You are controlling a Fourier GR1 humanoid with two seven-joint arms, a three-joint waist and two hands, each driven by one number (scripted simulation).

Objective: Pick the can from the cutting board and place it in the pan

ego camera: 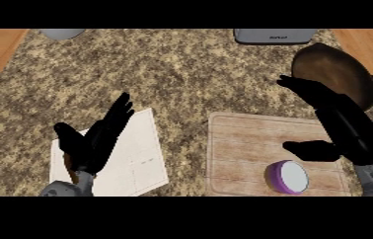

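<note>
On the speckled stone counter [182, 70], the black left hand [94, 139] rests with straight, empty fingers over one white sheet [142, 159]. One pale wooden cutting board [241, 154] carries the single purple can with a white lid [287, 177], upright at its near right. It is probably light, rigid and smooth, best grasped round its sides. The black right hand [331, 114] hovers, spread and empty, beside one dark brown round pan [331, 67].

light: even, soft | shadows: faint (under hands) | glare: none
</note>
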